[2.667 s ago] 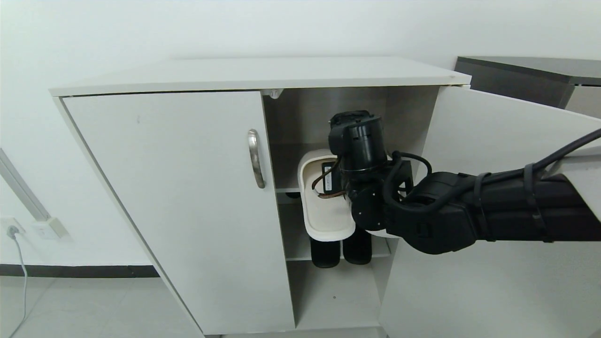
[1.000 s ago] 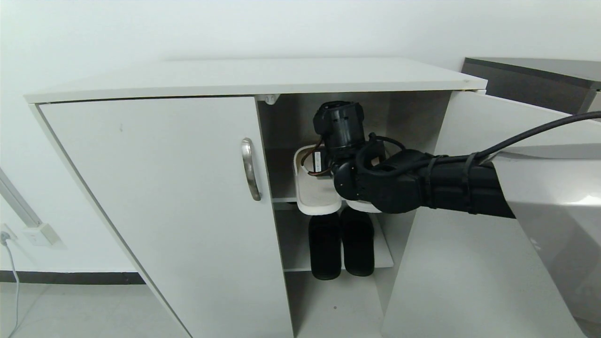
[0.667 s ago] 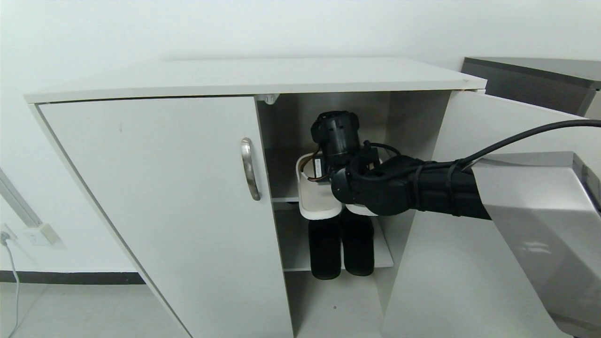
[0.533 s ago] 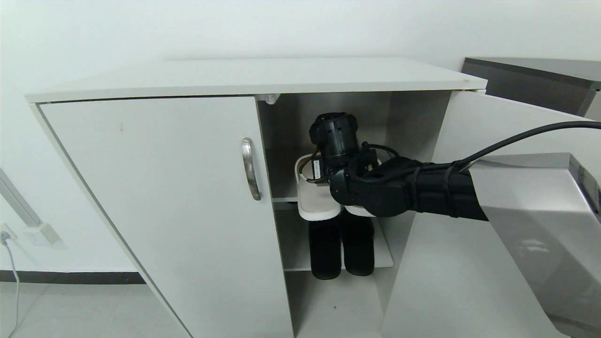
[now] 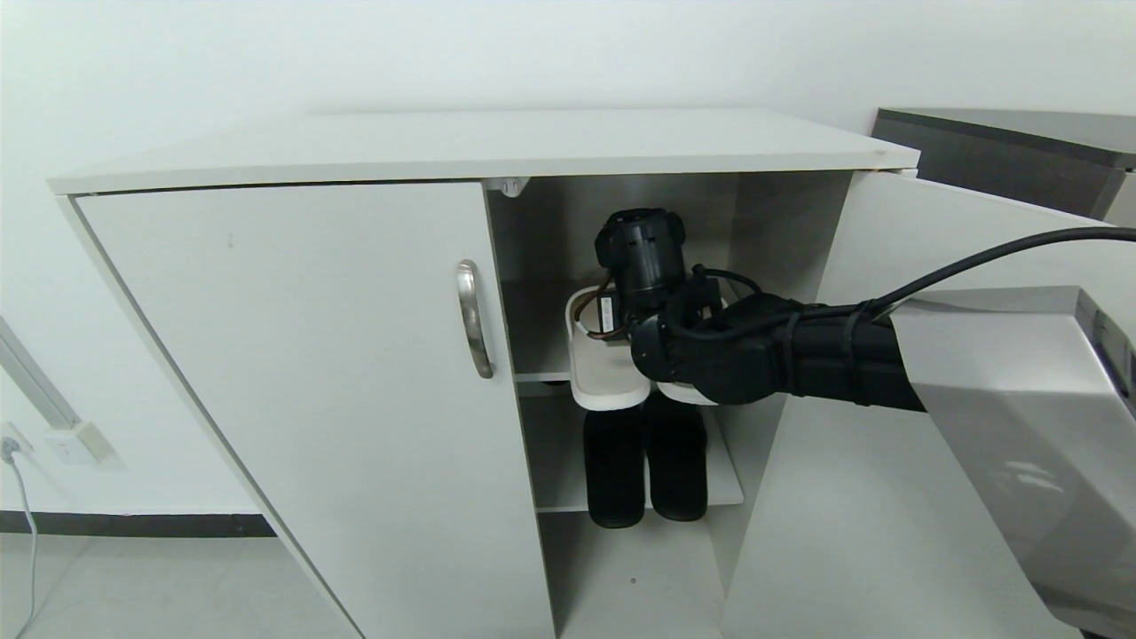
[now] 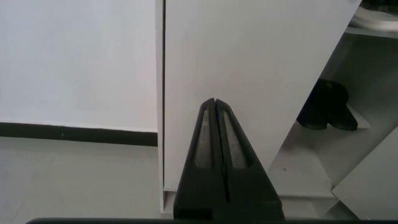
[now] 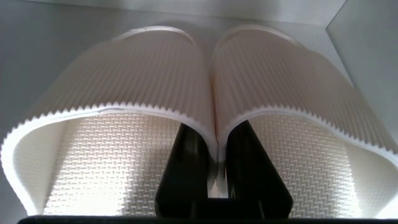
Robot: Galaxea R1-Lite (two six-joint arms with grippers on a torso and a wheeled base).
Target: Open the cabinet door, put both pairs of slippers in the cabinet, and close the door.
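Pinching the white slippers [image 7: 143,81] by their touching inner strap edges with the right hand [image 7: 214,158] nearly shut, toes pointing straight ahead over the cabinet's [image 5: 444,142] upper shelf [image 5: 537,330], heels overhanging.

The cabinet [image 5: 479,142] is being overlooked from the head; black slippers [image 6: 326,107] are being shared with the farther left wrist view, white slippers [image 7: 143,74] with the close right one.

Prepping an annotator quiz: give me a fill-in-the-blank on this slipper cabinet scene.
The right gripper is ____ on the pair of white ribbed foam slippers.
The pair of black slippers lies on the shelf ____ the white pair.
On the white cabinet, the ____ door, with the curved metal handle, is closed.
Missing: shut; below; left.
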